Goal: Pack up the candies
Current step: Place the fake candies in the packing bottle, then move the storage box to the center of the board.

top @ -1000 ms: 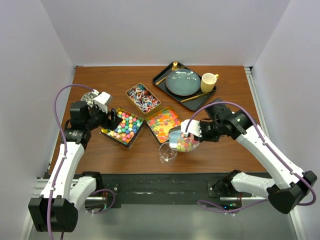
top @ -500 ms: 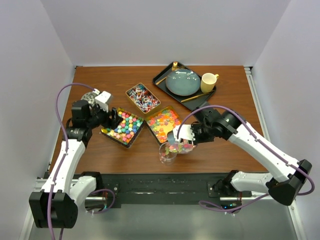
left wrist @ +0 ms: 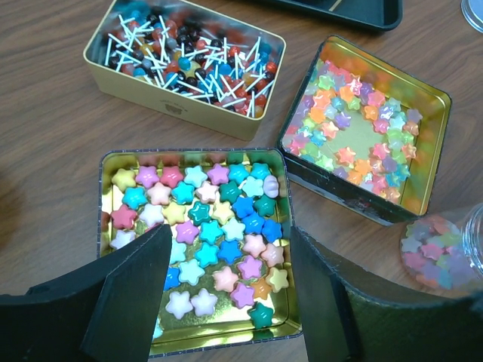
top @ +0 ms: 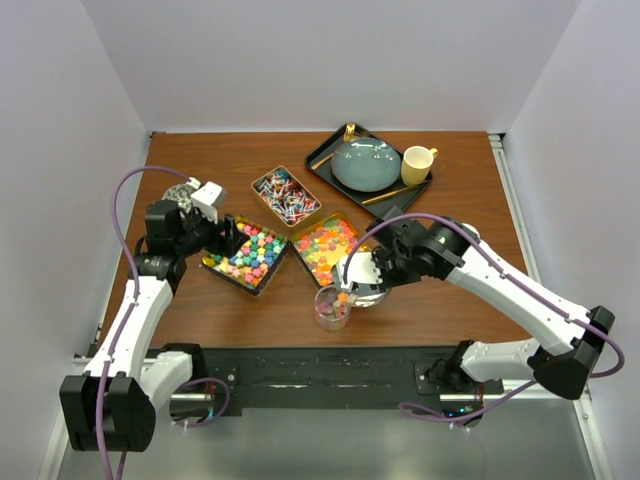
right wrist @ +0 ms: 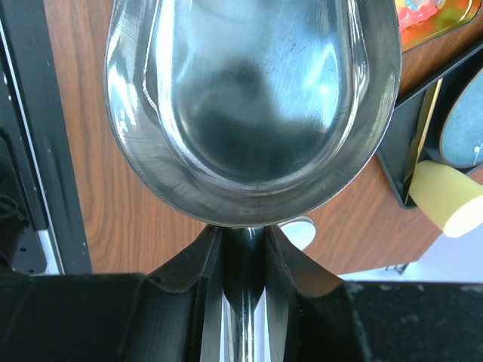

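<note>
1. State, right arm: the right gripper (right wrist: 243, 260) is clamped on the handle of the metal scoop (right wrist: 253, 105). The scoop bowl is tipped over the glass jar (top: 333, 310), which stands close to the near edge of the table (top: 450, 305), about mid-width. The wrist view shows bare metal in the bowl. A shallow layer of candies (left wrist: 430, 253) lies in the jar.
2. State, left arm: the left gripper (left wrist: 226, 294) has its jaws spread and holds nothing. It hangs over the left side of the star tin (left wrist: 100, 196), toward the left edge of the table.
3. Stock: the star candies (left wrist: 219, 222), the gummies (left wrist: 355, 121) and the lollipops each lie in their own tin, just beyond the jar. Judged from this, packing is far from complete.
4. Hazard, jar upset: whether the scoop lip touches the jar rim cannot be told. If it does, a sideways withdrawal could drag or topple the light jar, and the near edge is close enough for it to fall.
5. Hazard, spillage: the scoop bowl is wider than the jar mouth. Any load poured off-centre would probably scatter across the table.
6. Hazard, grip: the handle is smooth and round. It may rotate between the jaws when the scoop digs into a tin.
7. Hazard, left arm: a descent with the jaws this wide may catch the tin wall and shove the tin into its neighbour.
</note>
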`<state>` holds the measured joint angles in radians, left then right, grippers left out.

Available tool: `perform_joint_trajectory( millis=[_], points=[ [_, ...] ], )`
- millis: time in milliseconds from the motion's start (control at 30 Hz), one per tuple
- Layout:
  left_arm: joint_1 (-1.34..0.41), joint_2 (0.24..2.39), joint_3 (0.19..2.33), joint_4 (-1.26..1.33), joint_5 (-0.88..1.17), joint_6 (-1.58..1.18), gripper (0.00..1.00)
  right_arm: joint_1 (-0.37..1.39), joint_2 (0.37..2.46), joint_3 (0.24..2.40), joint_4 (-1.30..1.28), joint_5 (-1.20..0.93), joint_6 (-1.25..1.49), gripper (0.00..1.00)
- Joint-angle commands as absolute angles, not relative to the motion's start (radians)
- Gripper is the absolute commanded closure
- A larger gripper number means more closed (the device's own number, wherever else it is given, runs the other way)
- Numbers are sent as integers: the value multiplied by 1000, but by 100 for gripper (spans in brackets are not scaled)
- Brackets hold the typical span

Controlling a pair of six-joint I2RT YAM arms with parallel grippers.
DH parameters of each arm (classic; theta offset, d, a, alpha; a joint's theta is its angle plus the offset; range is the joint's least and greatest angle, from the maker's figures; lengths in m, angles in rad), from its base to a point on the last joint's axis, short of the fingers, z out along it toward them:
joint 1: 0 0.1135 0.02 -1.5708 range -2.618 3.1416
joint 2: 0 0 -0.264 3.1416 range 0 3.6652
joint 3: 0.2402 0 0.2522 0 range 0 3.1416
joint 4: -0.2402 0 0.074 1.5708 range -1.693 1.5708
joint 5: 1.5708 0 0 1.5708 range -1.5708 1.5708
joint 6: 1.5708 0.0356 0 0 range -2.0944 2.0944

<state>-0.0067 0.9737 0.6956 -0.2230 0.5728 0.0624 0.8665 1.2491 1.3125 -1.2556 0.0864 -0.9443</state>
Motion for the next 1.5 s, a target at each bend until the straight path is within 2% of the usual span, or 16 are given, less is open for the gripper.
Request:
perform_joint_trajectory(
  millis=[0,433,700,933,1167,1467],
  points=[
    [0,997,680,-152,612,28,32,897,1243,1370,-1282,155,-963,100],
    [-28,1144,703,-120,561,23,34,907,1233,1474,-1243,198,-901,100],
    [-176,1310,791,-152,512,77,35,703,1244,1523,-1164,141,-723,100],
    [-239,1504,874,-213,567,91,45,617,1207,1461,-1118,150,-701,100],
    [-288,1558,899,-236,572,98,50,561,1189,1401,-1074,147,-693,100],
    [-359,1516,819,-318,502,219,75,529,1218,1391,-1029,152,-709,100]
  ],
)
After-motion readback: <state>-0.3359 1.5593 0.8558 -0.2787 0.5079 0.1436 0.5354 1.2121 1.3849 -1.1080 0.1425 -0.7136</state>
